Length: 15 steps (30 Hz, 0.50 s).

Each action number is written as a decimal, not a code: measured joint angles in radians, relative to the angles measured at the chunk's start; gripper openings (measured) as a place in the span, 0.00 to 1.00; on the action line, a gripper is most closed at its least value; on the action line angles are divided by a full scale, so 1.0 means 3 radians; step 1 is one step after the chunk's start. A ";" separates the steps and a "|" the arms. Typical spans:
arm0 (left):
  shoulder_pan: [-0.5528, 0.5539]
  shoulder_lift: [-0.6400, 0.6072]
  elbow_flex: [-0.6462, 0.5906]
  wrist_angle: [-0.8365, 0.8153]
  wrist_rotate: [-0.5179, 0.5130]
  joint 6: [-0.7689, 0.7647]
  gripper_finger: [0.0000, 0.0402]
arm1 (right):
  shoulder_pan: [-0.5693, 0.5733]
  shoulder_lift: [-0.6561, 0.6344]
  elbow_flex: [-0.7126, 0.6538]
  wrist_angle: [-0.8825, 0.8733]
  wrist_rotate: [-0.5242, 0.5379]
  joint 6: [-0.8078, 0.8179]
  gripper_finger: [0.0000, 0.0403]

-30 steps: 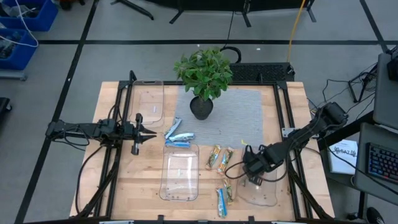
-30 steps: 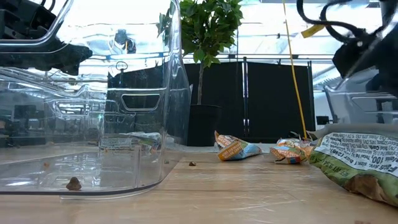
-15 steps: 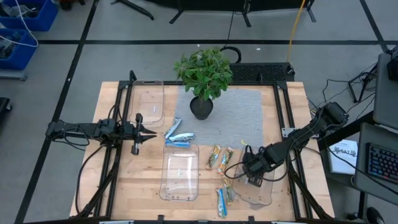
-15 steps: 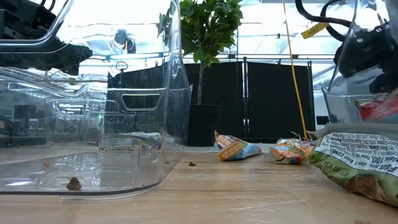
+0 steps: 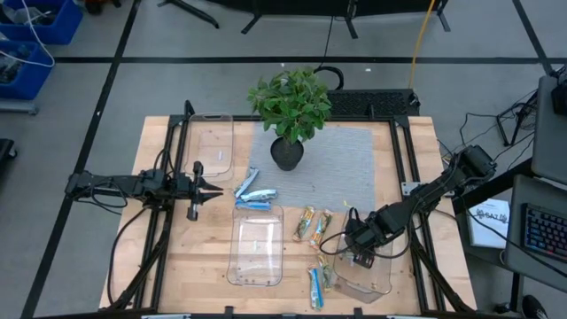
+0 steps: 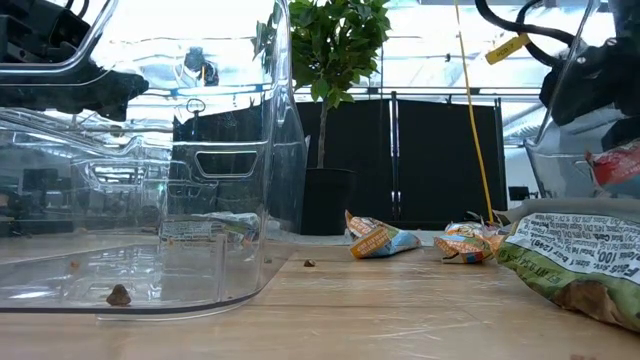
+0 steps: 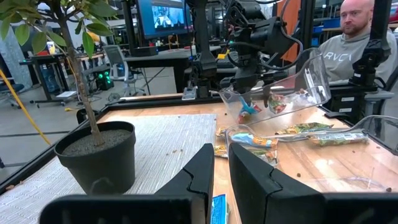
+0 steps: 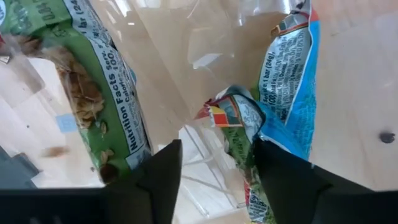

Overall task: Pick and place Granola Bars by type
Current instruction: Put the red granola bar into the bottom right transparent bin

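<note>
My right gripper (image 5: 357, 254) is opening its fingers at the clear tray (image 5: 368, 276), tilted up. Left gripper (image 5: 205, 189) waits mid-table, fingers nearly closed, holding nothing.

A grey floor (image 5: 80, 115) crossed by dark lines surrounded the wooden counter (image 5: 416, 146). A blue crate (image 5: 31, 27) sat at one corner, a keyboard (image 5: 539, 232) at the opposite side. Beyond, a monitor (image 7: 165, 15) glowed near an office chair (image 7: 115, 62), and a seated person (image 7: 357, 43) watched.
</note>
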 joint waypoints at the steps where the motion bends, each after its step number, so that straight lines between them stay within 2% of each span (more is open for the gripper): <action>1: -0.0001 0.0000 0.0000 0.0000 0.0000 0.0000 0.14 | 0.0000 0.0000 0.0000 0.0004 0.0000 0.0002 0.52; 7: 0.0000 -0.0001 0.0001 0.0000 0.0000 -0.0001 0.14 | -0.0001 0.0000 0.0001 0.0041 -0.0043 0.0058 0.60; 15: 0.0000 -0.0001 0.0001 0.0000 0.0001 0.0000 0.14 | 0.0000 -0.0088 0.0001 0.0044 -0.0206 0.0202 0.58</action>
